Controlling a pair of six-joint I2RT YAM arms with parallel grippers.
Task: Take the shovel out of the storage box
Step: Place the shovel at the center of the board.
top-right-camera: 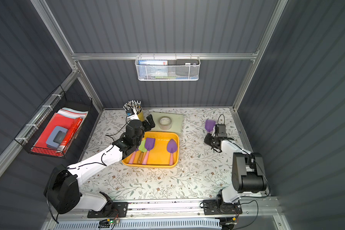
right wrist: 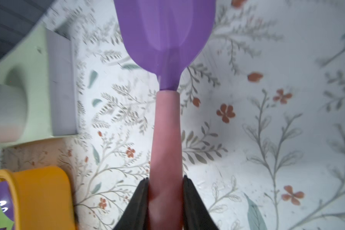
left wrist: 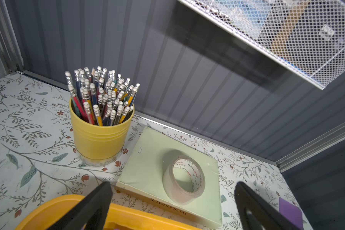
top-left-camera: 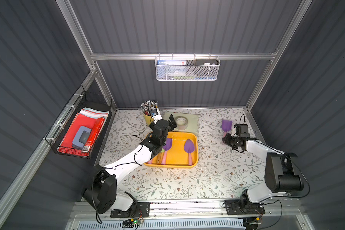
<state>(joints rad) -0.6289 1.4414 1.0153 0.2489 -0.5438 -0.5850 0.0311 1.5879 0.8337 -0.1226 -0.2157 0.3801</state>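
Clamping the shovel (right wrist: 165,111), right claw (right wrist: 165,180) hangs outside the storage box (right wrist: 42,191).

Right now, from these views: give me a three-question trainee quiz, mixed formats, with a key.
1. True or false: the right gripper is shut on the pink handle of a purple-bladed plastic toy shovel, outside the shallow yellow plastic tray.
2. Pick one: the left gripper is A) open, B) shut on a shovel, C) shut on a pencil.
3. Fill in: the clear tape roll rests on a pale green ___.
Key: 1 true; 2 A; 3 book.
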